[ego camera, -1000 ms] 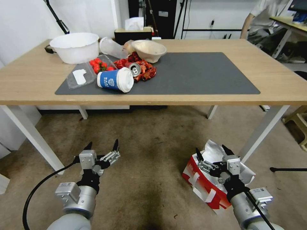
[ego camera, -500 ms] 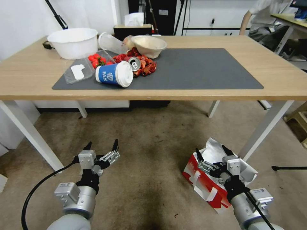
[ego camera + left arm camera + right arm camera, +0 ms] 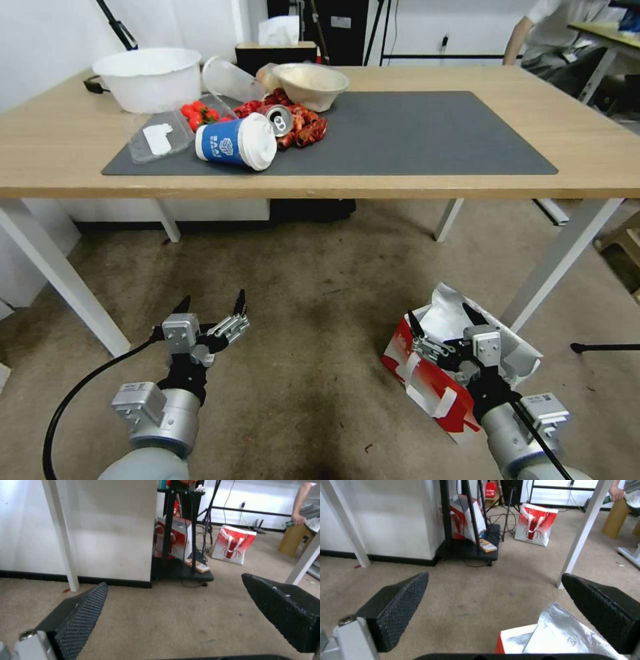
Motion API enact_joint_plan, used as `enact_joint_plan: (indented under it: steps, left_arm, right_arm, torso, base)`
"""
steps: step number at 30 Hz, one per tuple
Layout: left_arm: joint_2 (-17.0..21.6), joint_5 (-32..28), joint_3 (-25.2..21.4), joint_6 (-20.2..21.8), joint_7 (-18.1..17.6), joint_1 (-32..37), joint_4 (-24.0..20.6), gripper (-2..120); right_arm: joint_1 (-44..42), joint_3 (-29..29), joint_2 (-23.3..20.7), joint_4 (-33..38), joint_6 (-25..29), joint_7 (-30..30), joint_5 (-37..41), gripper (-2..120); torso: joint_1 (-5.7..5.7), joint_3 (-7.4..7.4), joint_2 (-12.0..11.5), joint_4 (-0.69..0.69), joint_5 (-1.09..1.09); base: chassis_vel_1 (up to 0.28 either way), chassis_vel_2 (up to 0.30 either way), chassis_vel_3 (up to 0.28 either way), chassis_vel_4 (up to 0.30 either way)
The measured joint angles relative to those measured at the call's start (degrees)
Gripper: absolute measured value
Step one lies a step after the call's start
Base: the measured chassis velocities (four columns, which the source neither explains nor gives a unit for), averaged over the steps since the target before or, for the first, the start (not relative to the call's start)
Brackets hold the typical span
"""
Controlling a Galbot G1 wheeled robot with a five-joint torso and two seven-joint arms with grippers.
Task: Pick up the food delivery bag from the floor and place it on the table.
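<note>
**Bag on the floor, both grippers spread above the carpet**

At the far left of the head view, a white table leg (image 3: pixel 63 280) slants down to the floor (image 3: pixel 313 280), a worn brownish carpet with dark stains. The left gripper (image 3: pixel 212 307) hangs low over bare carpet, its two dark fingers spread wide with nothing between them; the left wrist view shows the same textured fingertips (image 3: pixel 85 610) apart over the carpet.

Above, the table (image 3: pixel 600 147) spans the view, a light-wood top with a dark grey mat (image 3: pixel 427 133). On its left part sit a white basin (image 3: pixel 147 77), a clear container of strawberries (image 3: pixel 170 127), a blue paper cup (image 3: pixel 233 143) lying on its side, a can (image 3: pixel 279 121) among red crayfish (image 3: pixel 307 130), and a beige bowl (image 3: pixel 312 83).

To the right, the food delivery bag (image 3: pixel 427 380) stands on the floor near the table's front right leg, its mouth open and the silver lining showing. The right gripper (image 3: pixel 445 320) is held over the bag's open top, fingers spread wide and holding nothing. The right wrist view shows the foil lining (image 3: pixel 563 632) just below its fingers (image 3: pixel 403 605).
</note>
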Motion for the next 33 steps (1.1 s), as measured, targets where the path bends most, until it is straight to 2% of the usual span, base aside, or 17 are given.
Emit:
enact_joint_plan:
  steps: [20,33]
  left_arm:
    - [0.38,-0.22,0.01,-0.23,0.33,-0.34,0.79,100]
    - [0.47,-0.31,-0.21,-0.35,0.28,-0.42,1.03,100]
  right_arm:
    - [0.2,-0.08,0.26,-0.59,0.22,-0.35,-0.56,100]
    - [0.19,-0.12,0.67,-1.1,0.64,-0.53,-0.71,100]
  torso:
    - [-0.85,-2.88,-3.74,0.0,0.0]
    - [-1.46,-5.82,-7.28,0.0,0.0]
  base:
    - [0.0,0.0,0.0,0.0]
    - [0.0,0.0,0.0,0.0]
